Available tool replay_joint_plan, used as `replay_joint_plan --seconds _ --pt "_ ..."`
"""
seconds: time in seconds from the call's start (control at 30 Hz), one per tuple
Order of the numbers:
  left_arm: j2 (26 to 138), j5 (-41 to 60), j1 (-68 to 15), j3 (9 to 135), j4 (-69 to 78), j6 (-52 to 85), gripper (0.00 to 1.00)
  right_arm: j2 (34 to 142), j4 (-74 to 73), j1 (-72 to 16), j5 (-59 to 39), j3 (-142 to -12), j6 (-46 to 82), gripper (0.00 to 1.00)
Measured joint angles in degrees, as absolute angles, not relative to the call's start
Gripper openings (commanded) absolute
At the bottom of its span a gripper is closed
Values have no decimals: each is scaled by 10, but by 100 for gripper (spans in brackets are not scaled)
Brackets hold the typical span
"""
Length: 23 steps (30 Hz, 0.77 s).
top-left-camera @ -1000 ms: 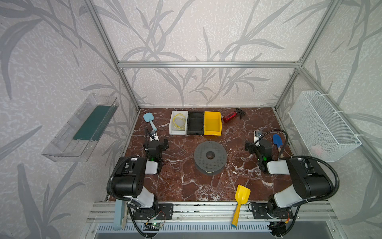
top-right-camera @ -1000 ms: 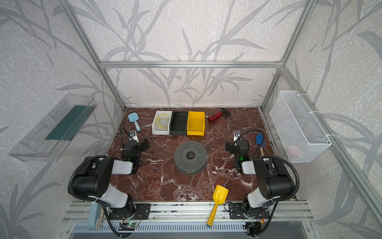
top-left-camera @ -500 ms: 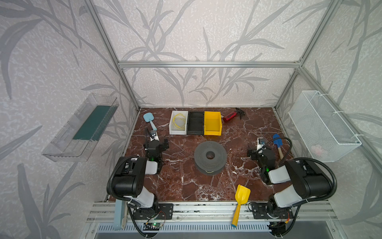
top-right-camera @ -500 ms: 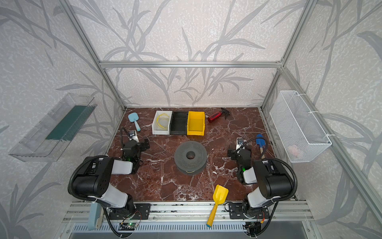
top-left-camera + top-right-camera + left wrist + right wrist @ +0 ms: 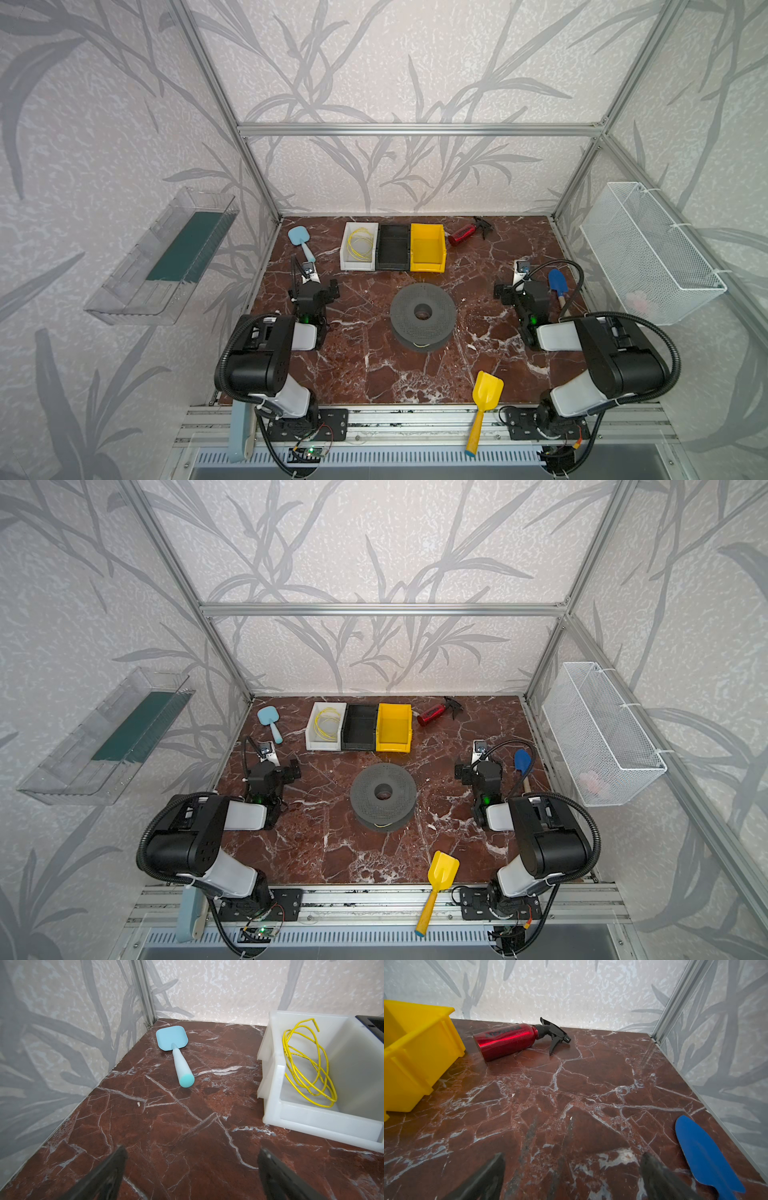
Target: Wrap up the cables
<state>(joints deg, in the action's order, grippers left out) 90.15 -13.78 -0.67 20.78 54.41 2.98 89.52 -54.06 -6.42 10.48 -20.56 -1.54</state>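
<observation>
In both top views the red-brown marbled tabletop carries three plastic bins in a touching row at the far side: a white bin, a black bin and a yellow bin. One loose coil of thin yellow cable lies in the white bin. A short yellow strand shows at the near edge of the single grey perforated spool in the middle.

Three toy shovels lie well apart: a pale blue shovel far left, a dark blue shovel at the right, and a yellow shovel near, its handle over the front rail. One red spray bottle lies on its side just right of the yellow bin. A clear tray hangs on the left wall, a white wire basket on the right. The left fingers and right fingers sit low on either side of the spool, apart from it.

Only the left wrist view shows the yellow cable as several overlapping loops with one cut end raised, inside the translucent white bin. It also shows the pale blue shovel with its square scoop and round tapered handle. The left fingers stand spread wide over bare tabletop.

Only the right wrist view shows the glossy metallic spray bottle with its black trigger, the yellow bin with its ribbed corner, and the dark blue shovel with its flat rounded blade. The right fingers are likewise spread wide, gripping nothing.
</observation>
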Motion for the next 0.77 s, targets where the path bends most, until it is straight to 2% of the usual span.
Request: replay_joint_plan --seconds 0.77 --pt "901 -138 -7 208 544 30 99 892 -508 -64 105 -207 -15 99"
